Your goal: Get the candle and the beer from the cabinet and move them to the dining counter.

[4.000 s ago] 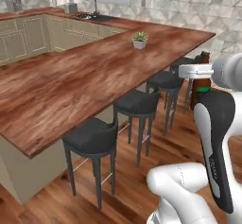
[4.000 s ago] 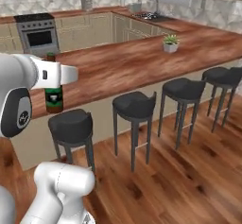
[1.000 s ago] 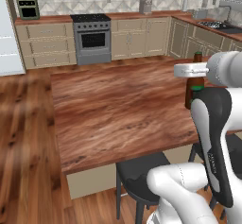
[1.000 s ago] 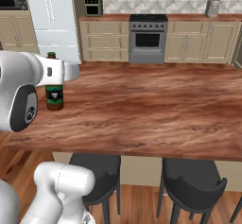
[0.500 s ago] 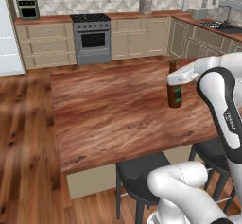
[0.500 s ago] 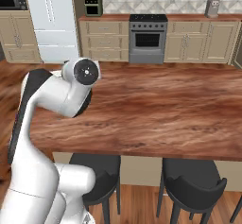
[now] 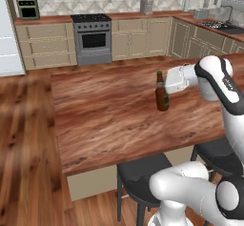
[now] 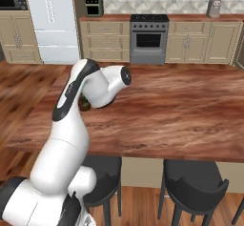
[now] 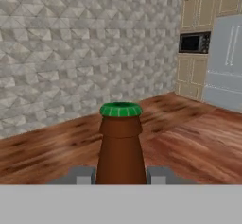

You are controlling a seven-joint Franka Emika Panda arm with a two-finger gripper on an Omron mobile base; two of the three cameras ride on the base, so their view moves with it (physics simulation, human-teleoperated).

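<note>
Over dining counter (image 7: 109, 120), end effector (image 7: 167, 83) pinching upright brown beer (image 7: 161, 94), green cap, approx mid-neck.

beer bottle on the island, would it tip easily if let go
Probably tippy: the beer is tall with a narrow base, held upright by the gripper over the dining counter. It looks like glass, so likely rigid, slippery and breakable.

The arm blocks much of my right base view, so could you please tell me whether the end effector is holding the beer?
Observer: Yes. In the left base view the end effector grips the beer, which is upright.
Operator: Is it over the dining counter?
Observer: Yes, it is over the dining counter. I cannot tell whether it touches.
Operator: Where is the grip?
Observer: The hand view shows the fingertips on either side of the neck, below the green cap.
</note>
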